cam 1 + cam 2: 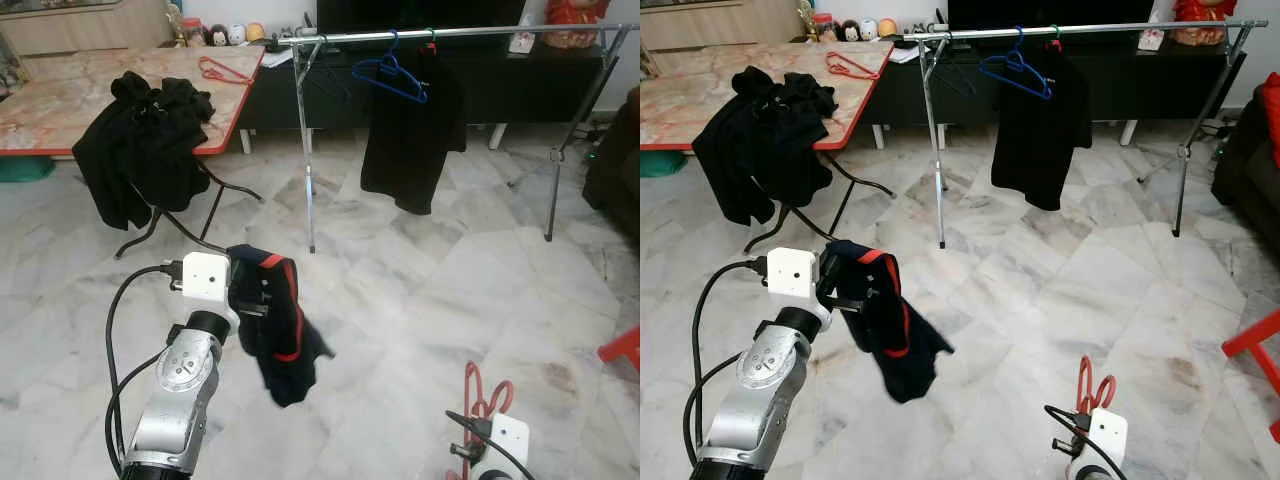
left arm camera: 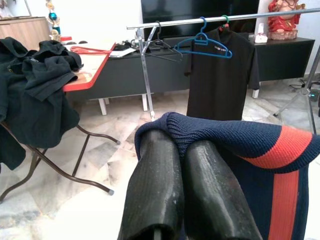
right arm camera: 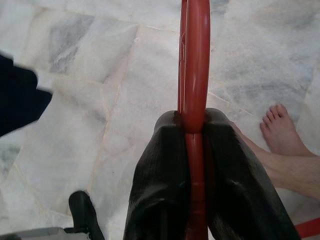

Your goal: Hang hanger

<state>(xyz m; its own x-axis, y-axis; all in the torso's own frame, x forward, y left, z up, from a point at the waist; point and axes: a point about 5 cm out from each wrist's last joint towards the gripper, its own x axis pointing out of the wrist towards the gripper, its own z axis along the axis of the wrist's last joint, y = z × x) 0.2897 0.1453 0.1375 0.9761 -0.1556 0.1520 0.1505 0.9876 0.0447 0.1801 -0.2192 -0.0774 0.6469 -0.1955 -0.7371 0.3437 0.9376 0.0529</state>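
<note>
Gripping a red plastic hanger [image 3: 194, 60] tight between its two black fingers, the right gripper [image 3: 192, 125] is holding it low over the pale marble floor [image 1: 420, 290]. Its partner, the left gripper [image 2: 182, 150], is pinching a navy knitted garment with an orange-red stripe [image 1: 275, 325], which is dangling free (its collar is bunched over the fingertips).

To my eye the hanger needs threading into the garment's neck before anything goes up on the silver metal clothes rail [image 1: 450, 33], so both arms should be meeting at mid-height, garment opened out first.

That rail is standing well ahead, with open floor between. A blue hanger [image 1: 390, 75] and a hung black shirt [image 1: 410, 140] are already occupying its middle; a folding table heaped with black clothes [image 1: 145, 150] is crowding the left. Someone's bare foot [image 3: 280, 130] is showing beside the right gripper, so I would be swinging carefully.
</note>
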